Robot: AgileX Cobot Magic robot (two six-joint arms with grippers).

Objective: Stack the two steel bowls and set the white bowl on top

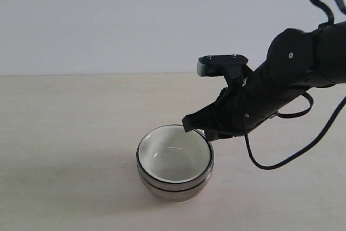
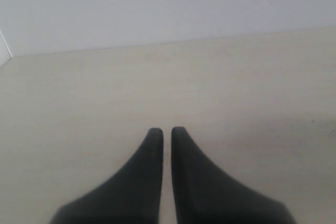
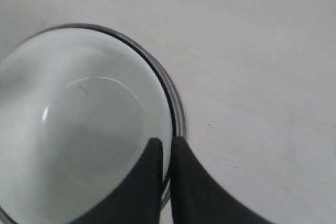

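Note:
The white bowl (image 1: 174, 158) sits nested on top of the two steel bowls (image 1: 173, 186), which form one stack in the middle of the table; only their shiny outer bands show. From the right wrist view I see the white bowl (image 3: 79, 129) with a thin steel rim (image 3: 180, 114) around it. My right gripper (image 1: 187, 124) (image 3: 167, 141) is shut, its tips just over the back right rim of the stack, one finger over the inside and one outside, nothing between them. My left gripper (image 2: 167, 129) is shut and empty over bare table, out of the exterior view.
The pale wooden table (image 1: 65, 133) runs back to a plain white wall. A black cable (image 1: 270, 163) hangs in a loop below the right arm, right of the stack.

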